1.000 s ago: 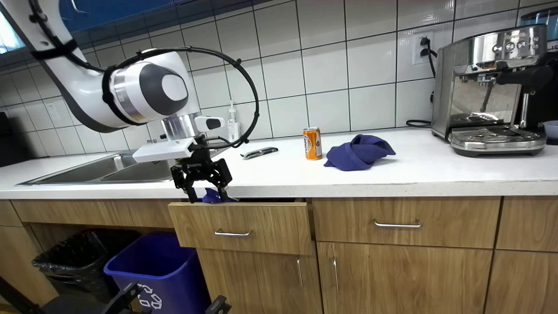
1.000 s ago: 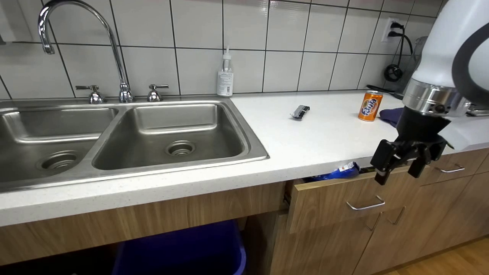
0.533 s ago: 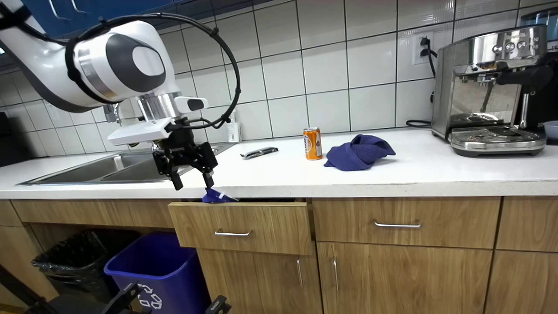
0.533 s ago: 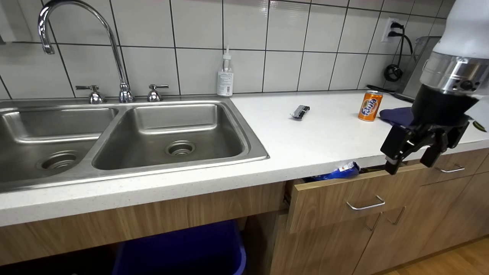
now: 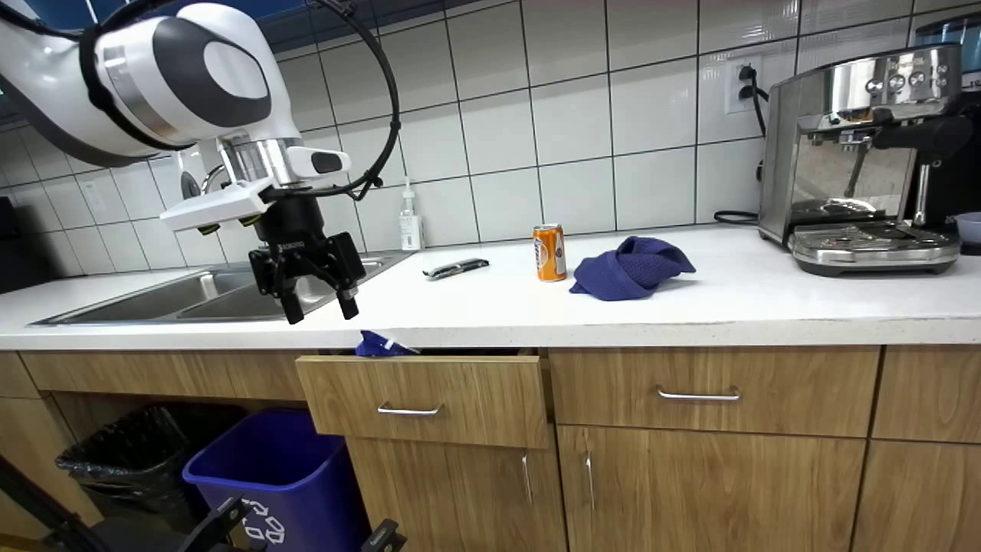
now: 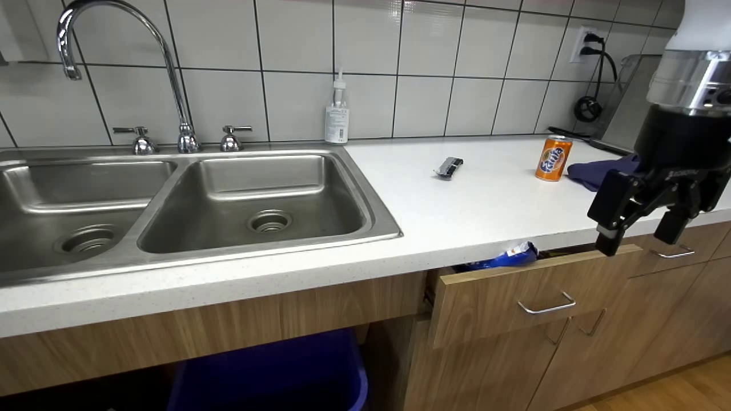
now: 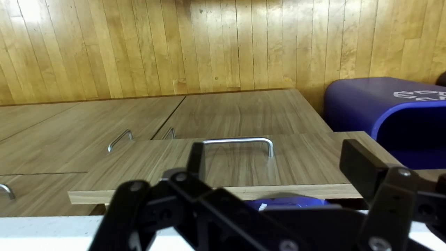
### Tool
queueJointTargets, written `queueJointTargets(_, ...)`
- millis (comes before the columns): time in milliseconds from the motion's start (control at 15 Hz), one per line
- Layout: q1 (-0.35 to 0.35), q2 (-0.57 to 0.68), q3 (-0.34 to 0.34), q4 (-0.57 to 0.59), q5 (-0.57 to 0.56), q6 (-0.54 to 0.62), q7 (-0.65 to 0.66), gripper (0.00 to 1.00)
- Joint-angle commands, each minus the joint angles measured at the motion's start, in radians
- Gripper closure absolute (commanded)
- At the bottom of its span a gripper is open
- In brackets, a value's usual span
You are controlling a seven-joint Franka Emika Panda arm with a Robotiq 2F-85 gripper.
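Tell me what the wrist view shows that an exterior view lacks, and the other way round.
In the wrist view but not in exterior view 2: the white marking on the outside of the blue bin.

Only in an exterior view: the steel sink, faucet, bottle, orange Fanta can, dark blue cloth and small black-and-silver item.

In both: the gripper with its jaws apart, the open drawer with its handle, the blue packet inside, the blue bin itself, the white countertop and the wooden floor.
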State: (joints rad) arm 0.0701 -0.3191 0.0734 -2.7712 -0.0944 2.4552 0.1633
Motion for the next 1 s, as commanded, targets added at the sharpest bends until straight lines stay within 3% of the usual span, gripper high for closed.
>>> queueJointTargets(0,0.012,-0.050,0.028,-0.008,0.044,-0.063,0.020,0.00)
queueJointTargets(933,0.005,-0.014,0.039,0.000,0.041,-0.041,0.019,0.00)
